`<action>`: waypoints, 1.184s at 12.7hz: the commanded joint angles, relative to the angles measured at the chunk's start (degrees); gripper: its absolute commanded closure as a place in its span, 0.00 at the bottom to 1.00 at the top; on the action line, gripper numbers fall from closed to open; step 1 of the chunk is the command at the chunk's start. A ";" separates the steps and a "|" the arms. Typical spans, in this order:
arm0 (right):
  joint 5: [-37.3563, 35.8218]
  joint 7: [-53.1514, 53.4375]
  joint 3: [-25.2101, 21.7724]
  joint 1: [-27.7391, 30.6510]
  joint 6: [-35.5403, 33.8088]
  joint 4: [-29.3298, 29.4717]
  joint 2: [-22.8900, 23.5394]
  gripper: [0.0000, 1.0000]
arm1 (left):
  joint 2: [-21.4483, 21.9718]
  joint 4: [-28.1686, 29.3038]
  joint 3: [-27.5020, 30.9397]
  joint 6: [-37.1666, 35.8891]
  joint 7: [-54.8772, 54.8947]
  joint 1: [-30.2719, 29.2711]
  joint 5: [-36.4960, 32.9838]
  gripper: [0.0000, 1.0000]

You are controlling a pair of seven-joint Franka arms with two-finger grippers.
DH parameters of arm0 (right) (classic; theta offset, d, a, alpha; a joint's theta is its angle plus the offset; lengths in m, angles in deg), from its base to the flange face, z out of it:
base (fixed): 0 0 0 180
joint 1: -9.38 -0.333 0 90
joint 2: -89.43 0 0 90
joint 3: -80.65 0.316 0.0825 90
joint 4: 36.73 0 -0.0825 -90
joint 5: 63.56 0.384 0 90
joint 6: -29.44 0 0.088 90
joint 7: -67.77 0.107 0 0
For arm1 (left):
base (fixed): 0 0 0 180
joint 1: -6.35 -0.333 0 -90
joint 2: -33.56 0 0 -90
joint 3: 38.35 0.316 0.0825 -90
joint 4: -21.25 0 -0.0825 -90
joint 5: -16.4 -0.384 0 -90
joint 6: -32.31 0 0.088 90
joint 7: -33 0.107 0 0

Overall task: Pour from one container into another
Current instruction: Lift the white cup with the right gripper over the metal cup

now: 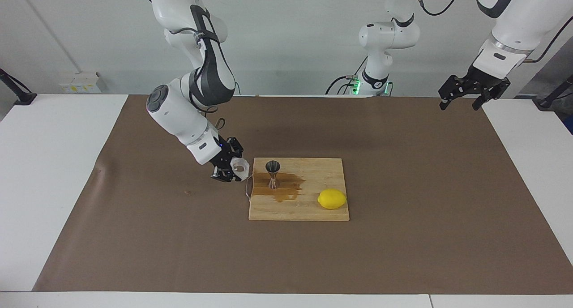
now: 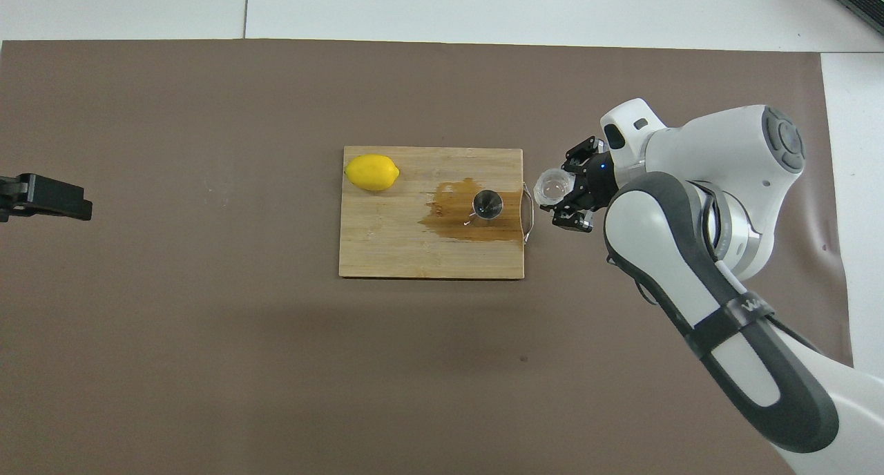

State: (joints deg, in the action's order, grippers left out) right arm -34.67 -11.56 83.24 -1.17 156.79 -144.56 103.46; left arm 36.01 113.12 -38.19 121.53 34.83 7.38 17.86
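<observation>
My right gripper (image 1: 235, 168) (image 2: 562, 190) is shut on the small knobbly clear glass cup (image 1: 241, 166) (image 2: 554, 185). It holds the cup tilted, low over the brown mat, right beside the cutting board's metal handle. The steel hourglass jigger (image 1: 272, 173) (image 2: 487, 204) stands upright on the wooden cutting board (image 1: 313, 211) (image 2: 387, 250), near that handle end. A brown puddle (image 1: 286, 190) (image 2: 452, 221) spreads on the board around the jigger's foot. My left gripper (image 1: 459, 104) (image 2: 43, 197) hangs open and empty, waiting above the middle of the mat's edge at the left arm's end.
A yellow lemon (image 1: 331, 198) (image 2: 372, 172) lies on the board at the end toward the left arm, farther from the robots than the jigger. A brown mat (image 1: 403, 236) (image 2: 207, 323) covers most of the white table.
</observation>
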 commanded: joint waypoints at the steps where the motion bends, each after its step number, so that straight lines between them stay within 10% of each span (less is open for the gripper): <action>1: -4.79 2.15 0.14 -2.19 2.28 0.08 -0.58 0.77 | 0.80 0.76 0.02 -0.55 -0.59 -0.15 0.04 0.00; 15: -23.78 6.82 0.23 -9.58 7.57 1.13 -0.23 0.74 | 0.80 0.76 0.02 -0.55 -0.59 -0.15 0.04 0.00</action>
State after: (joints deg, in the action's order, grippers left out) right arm -55.95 -5.80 83.26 -10.80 163.59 -143.36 103.45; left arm 36.01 113.12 -38.19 121.53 34.82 7.38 17.86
